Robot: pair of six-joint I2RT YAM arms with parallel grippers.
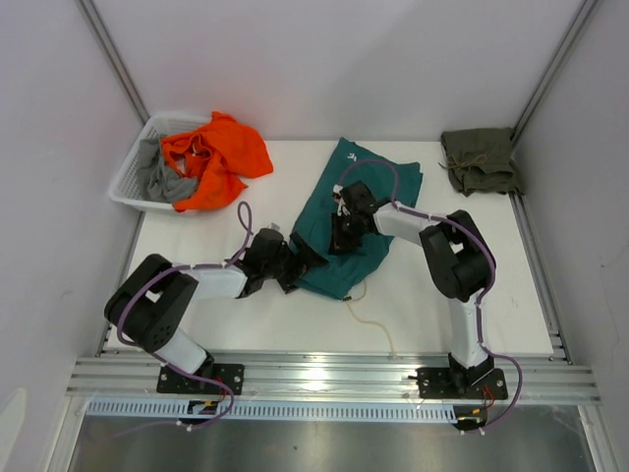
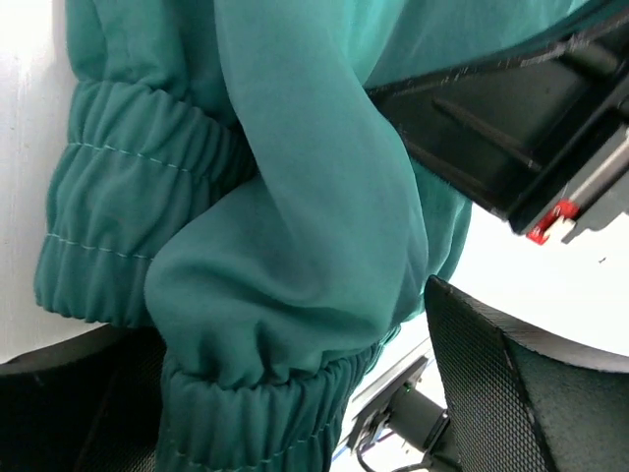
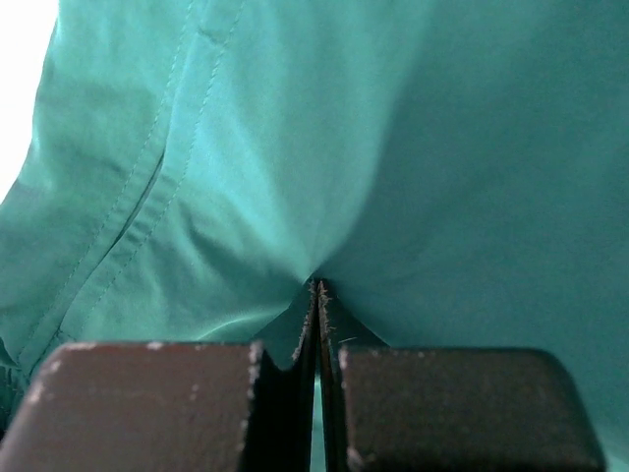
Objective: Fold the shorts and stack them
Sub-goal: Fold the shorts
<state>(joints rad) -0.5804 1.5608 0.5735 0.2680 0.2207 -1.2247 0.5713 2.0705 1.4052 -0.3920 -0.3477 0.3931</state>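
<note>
**Teal shorts pinched mid-bench**

Top view: teal shorts (image 1: 373, 177) lie mid-bench (image 1: 423, 305), with olive shorts (image 1: 480, 160) at the far right corner. Only the wrist views show the grips: right jaws clamped on teal cloth, left jaws apart around the waistband (image 2: 118, 216).

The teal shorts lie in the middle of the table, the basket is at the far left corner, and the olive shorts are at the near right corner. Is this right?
No: the top external view shows the olive shorts at the far right corner, not the near one. The teal shorts and the basket are where you say.
</note>
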